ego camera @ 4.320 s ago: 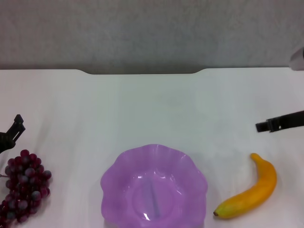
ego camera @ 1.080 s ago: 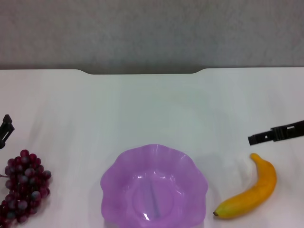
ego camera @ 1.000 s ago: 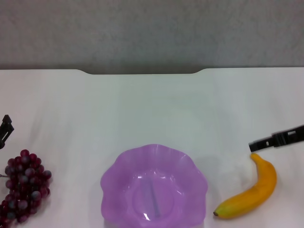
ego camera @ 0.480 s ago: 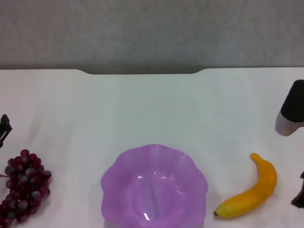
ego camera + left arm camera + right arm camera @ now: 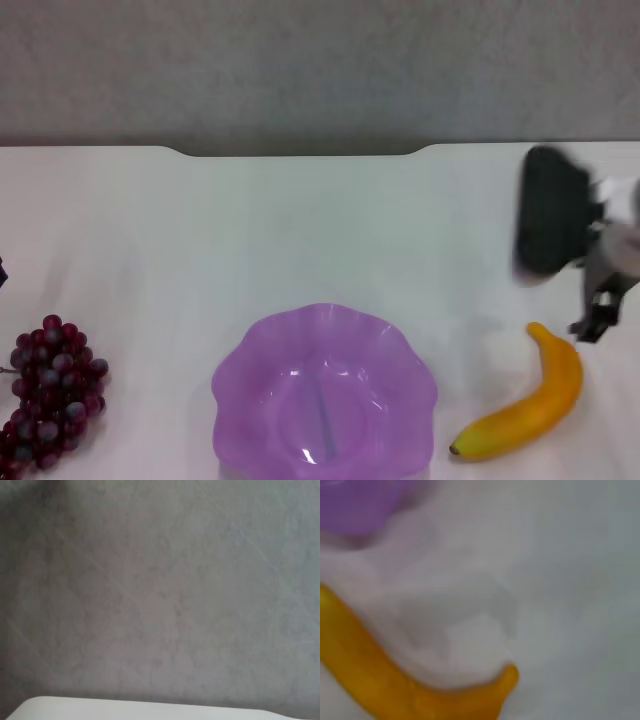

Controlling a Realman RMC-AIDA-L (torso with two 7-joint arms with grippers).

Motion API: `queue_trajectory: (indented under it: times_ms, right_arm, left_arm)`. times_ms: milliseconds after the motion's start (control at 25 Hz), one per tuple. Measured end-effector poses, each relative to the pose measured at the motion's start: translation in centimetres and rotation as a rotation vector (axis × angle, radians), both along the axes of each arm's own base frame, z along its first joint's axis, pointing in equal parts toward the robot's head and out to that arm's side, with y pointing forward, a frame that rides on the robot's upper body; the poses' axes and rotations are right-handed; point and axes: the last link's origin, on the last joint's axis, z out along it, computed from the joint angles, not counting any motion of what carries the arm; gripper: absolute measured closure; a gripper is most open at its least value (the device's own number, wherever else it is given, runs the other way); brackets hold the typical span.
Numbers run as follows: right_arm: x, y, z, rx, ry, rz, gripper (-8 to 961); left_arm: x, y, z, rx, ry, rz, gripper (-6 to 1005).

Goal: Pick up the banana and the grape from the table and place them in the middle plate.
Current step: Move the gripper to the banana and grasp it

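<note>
The banana (image 5: 528,404) lies on the white table (image 5: 320,230) to the right of the purple scalloped middle plate (image 5: 325,400), which is empty. The grape bunch (image 5: 50,402) lies at the plate's left, near the table's left side. My right arm (image 5: 556,212) is blurred above the banana, and my right gripper (image 5: 593,322) hangs just beside the banana's far end. The right wrist view shows the banana (image 5: 380,690) close up and a corner of the plate (image 5: 365,505). Only a dark sliver of my left gripper (image 5: 2,271) shows at the left edge, above the grapes.
The table's dark notched far edge (image 5: 300,150) runs below a grey wall (image 5: 320,70). The left wrist view shows only that wall (image 5: 160,590) and a strip of table (image 5: 125,710).
My right arm has swung in from the right edge and now hangs blurred over the banana's far end. My left gripper has slid farther off the left edge. Fruit and plate have not moved.
</note>
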Motion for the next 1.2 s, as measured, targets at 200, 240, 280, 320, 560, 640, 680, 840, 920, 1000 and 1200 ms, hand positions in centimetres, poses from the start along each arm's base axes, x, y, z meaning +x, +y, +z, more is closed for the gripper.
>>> queue_trajectory:
  times_ms: [200, 240, 280, 320, 560, 640, 680, 840, 920, 1000, 1200]
  right_arm:
    - [-0.3, -1.9, -4.5, -0.119, -0.1, 0.093, 67]
    - [-0.4, -2.4, -5.2, -0.138, -0.112, 0.105, 67]
    - [-0.5, -2.9, -5.9, -0.155, -0.115, 0.118, 67]
    - [-0.7, -3.2, -6.3, -0.165, -0.111, 0.121, 67]
    - [-2.6, -4.0, -7.0, -0.189, -0.023, 0.146, 65]
    - [-3.4, -4.4, -7.1, -0.199, -0.002, 0.156, 65]
    - [-3.8, -4.7, -7.2, -0.206, 0.012, 0.161, 65]
    - [-5.2, -6.2, -7.2, -0.255, 0.074, 0.153, 64]
    - [-5.4, -6.6, -7.0, -0.27, 0.08, 0.128, 63]
    - [-5.6, -7.1, -6.8, -0.293, 0.088, 0.099, 63]
    - [-6.1, -8.0, -5.7, -0.31, 0.103, 0.063, 63]
  left_arm:
    - [-0.1, 0.0, 0.3, 0.014, 0.012, 0.008, 135]
    - [-0.1, 0.0, 0.3, 0.016, 0.012, 0.009, 135]
    - [-0.1, 0.0, 0.3, 0.017, 0.012, 0.009, 135]
    - [-0.2, 0.0, 0.3, 0.018, 0.012, 0.011, 135]
    - [-0.4, -0.2, 0.5, 0.02, 0.013, 0.016, 135]
    - [-0.4, -0.2, 0.5, 0.02, 0.014, 0.016, 135]
    - [-0.4, -0.1, 0.5, 0.02, 0.015, 0.016, 135]
    - [-0.4, -0.1, 0.5, 0.016, 0.023, 0.019, 135]
    - [-0.5, -0.1, 0.5, 0.016, 0.023, 0.027, 135]
    - [-0.6, 0.0, 0.6, 0.023, 0.023, 0.037, 135]
    - [-0.8, -0.1, 0.8, 0.037, 0.024, 0.049, 136]
